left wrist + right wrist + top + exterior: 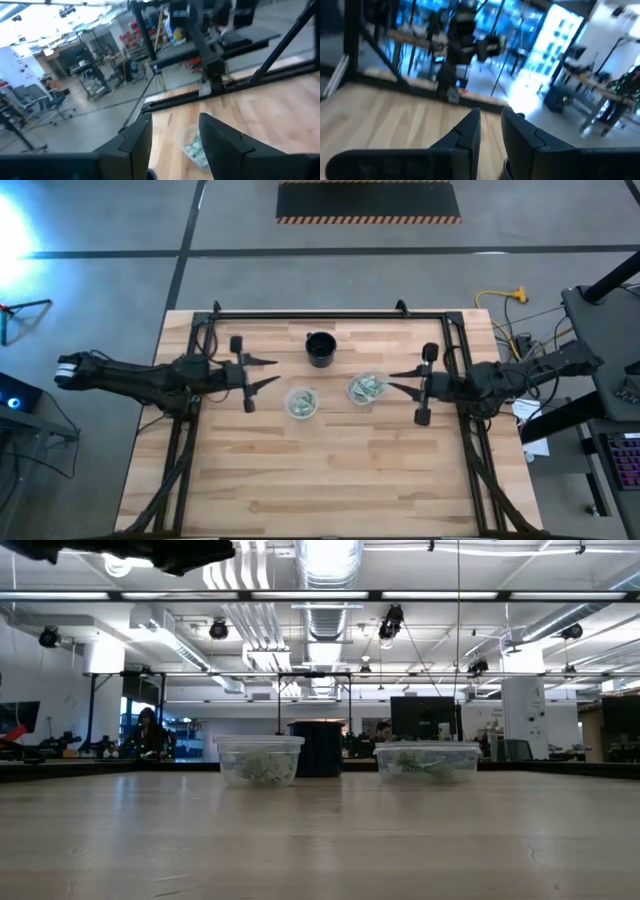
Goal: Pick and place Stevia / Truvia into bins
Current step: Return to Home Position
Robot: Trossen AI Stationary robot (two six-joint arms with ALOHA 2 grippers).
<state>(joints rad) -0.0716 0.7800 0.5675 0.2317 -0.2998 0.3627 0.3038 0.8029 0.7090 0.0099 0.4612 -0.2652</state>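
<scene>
Two small round clear plastic cups stand side by side near the middle of the light wooden tabletop [330,475]. The left clear cup [301,402] is slightly nearer and the right clear cup [367,388] a little farther back. Each holds a heap of small green-and-white paper sweetener packets [366,386], which show through the translucent walls in the low view. A round black cup [320,348] stands farther back between the two, apart from both. The left hand [272,371] hangs left of the cups and points right toward them, its two dark fingers spread apart and holding nothing. A clear cup with green packets shows in the gap between those fingers in the left wrist view. The right hand [393,381] hangs just right of the right clear cup and points left, its fingers parted by a narrow gap and empty. Both hands are held above the tabletop.
</scene>
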